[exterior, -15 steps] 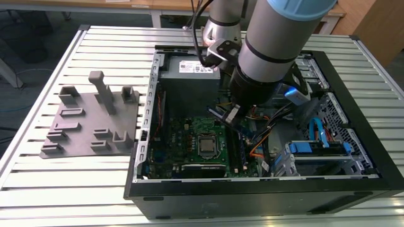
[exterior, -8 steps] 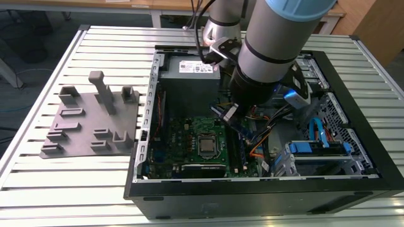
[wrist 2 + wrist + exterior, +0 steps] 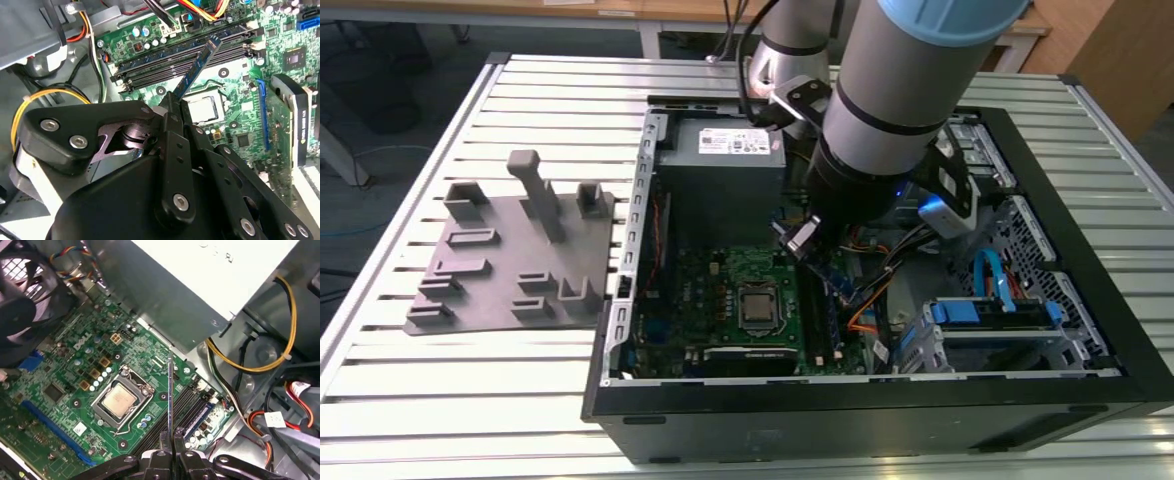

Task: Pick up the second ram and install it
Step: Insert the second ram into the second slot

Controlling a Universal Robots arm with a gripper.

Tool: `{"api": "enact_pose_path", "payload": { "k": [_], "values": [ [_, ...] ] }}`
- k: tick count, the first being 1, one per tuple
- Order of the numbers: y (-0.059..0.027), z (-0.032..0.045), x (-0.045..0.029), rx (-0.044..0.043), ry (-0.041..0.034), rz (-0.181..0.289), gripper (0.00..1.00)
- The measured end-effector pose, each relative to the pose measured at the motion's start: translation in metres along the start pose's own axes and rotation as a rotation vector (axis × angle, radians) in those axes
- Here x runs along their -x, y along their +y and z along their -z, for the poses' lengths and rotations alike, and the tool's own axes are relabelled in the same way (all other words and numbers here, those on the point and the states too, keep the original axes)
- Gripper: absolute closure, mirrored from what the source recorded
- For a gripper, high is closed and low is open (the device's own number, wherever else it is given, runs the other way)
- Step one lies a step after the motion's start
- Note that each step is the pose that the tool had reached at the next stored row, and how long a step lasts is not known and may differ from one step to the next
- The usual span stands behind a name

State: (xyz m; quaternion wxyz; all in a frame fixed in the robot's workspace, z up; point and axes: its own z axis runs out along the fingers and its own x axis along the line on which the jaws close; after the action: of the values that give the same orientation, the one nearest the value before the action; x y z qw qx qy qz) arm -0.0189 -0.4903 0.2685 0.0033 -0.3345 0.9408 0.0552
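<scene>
the gripper is shut tight on one end of the memory stick. the fingers pinch its flat sides. in the first wrist view, the gripper shows the stick from its thin edge, like a line.

the stick is up in the air inside the computer case. it is over the green board and does not sit in anything yet.

the stick points away from the gripper, toward the long black slots. in the second wrist view, its far end hangs just over them. the slots lie a little way past the fingers, next to the square chip holder.

the stick's long side does not run the same way as the slots. it seems to cross them at a slant. i think it has to be turned to lie along a slot before it can go in.

one slot looks like it has a blue stick in it already, but i cannot be sure.

the grey tray sits on the table, well apart from the gripper.
</scene>
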Motion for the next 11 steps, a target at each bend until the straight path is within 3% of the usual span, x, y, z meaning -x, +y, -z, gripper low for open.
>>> {"api": "enact_pose_path", "payload": {
  "k": [11],
  "values": [
    [0.0000,0.0000,0.0000,-0.0032,-0.0075,-0.073,0.89]
  ]
}}
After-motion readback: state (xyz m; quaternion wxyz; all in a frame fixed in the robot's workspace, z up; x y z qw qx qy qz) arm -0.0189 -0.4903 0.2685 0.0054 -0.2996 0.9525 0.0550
